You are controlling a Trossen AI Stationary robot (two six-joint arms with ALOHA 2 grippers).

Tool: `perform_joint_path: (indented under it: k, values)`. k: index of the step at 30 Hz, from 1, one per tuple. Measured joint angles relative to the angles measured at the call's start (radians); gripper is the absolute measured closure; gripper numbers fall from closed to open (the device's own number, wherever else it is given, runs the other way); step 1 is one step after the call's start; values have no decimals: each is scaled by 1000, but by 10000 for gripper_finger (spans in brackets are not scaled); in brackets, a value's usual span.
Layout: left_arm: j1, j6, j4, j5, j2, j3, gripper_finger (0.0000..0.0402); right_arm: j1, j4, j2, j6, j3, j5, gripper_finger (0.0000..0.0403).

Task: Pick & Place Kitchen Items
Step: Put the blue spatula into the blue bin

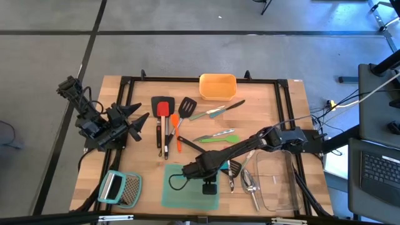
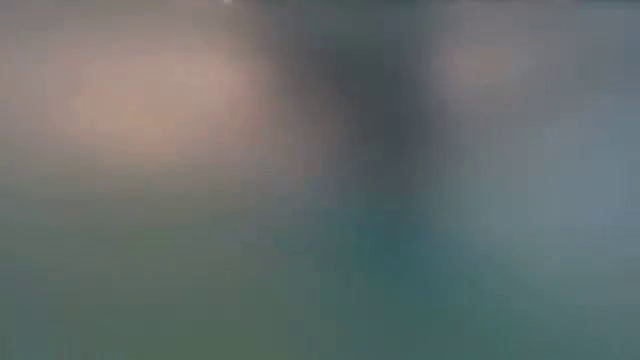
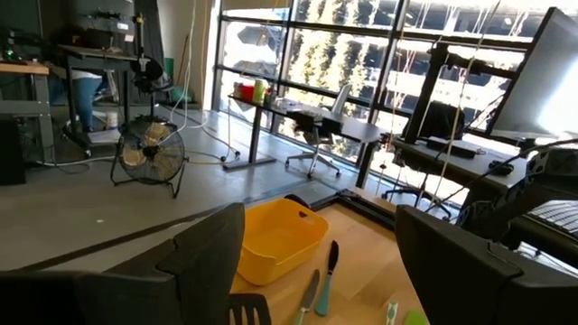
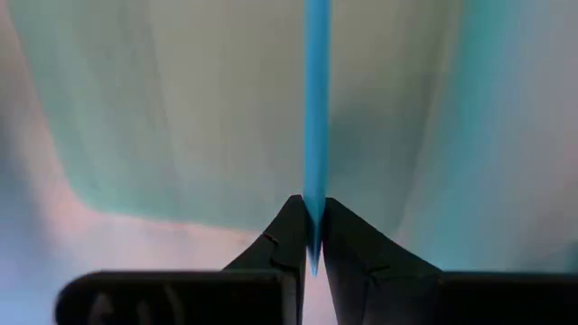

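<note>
My right gripper [image 1: 209, 184] reaches over the flat teal container [image 1: 187, 194] near the table's front edge and is shut on a slim blue utensil [image 4: 316, 108], seen edge-on in the right wrist view. My left gripper [image 1: 134, 122] waits at the table's left, level and open, holding nothing. Loose utensils lie flat on the wood: black and red turners [image 1: 162, 112], an orange turner [image 1: 176, 134], a black slotted turner [image 1: 187, 107], a teal-handled knife [image 1: 215, 111], green spatulas [image 1: 219, 135] and silver spoons [image 1: 250, 184]. My right gripper pinches the blue utensil between its two fingers at one end [image 4: 315, 185], on its two flat faces. The fingers point steeply down from above. The utensil runs on straight beyond the fingertips toward the teal container; whether its far end touches the container, I cannot tell.
An orange container [image 1: 217, 86] stands at the far edge, a clear container [image 1: 278, 181] at the near right, and a metal grater with a light-blue handle [image 1: 122, 187] at the near left. The low view is blurred and shows nothing distinct.
</note>
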Motion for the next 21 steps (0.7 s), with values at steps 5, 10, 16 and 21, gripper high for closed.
perform_joint_path:
  k: [5, 10, 16, 21]
  values:
    - [-2, 0, 0, 0, 0, 0, 121, -1, -17, 14, -11, 4, -13, 372]
    - [-2, 0, 0, 0, 0, 0, 121, 1, -32, 18, -11, 25, -5, 371]
    - [-2, 0, 0, 0, 0, 0, 121, 1, -31, 22, -7, 25, 5, 324]
    - [-2, 0, 0, 0, 0, 0, 121, 6, -22, 23, -18, 42, 2, 269]
